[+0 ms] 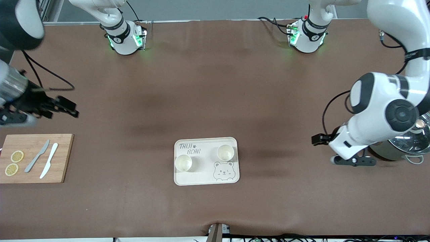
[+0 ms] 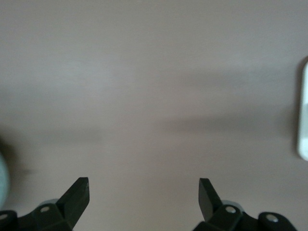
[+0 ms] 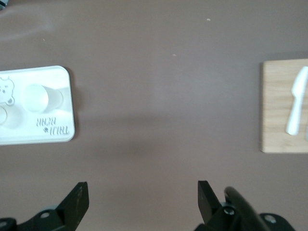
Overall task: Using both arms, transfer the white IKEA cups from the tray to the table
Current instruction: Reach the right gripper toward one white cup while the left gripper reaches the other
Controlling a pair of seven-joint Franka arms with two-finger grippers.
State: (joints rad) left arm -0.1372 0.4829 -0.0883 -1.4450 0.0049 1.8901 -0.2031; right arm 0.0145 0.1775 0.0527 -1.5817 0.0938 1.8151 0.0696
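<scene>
Both white IKEA cups (image 1: 183, 163) (image 1: 225, 152) upright on tray (image 1: 205, 179). Left gripper (image 1: 324, 138) and right gripper (image 1: 67, 107) over bare surface (image 1: 215, 84), fingers released, empty. Risk: off-centre approach tips a light cup; arms converging may collide.

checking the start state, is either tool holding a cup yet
Nothing is held: left tool and right tool are open over bare table; both cups sit on the tray.
</scene>
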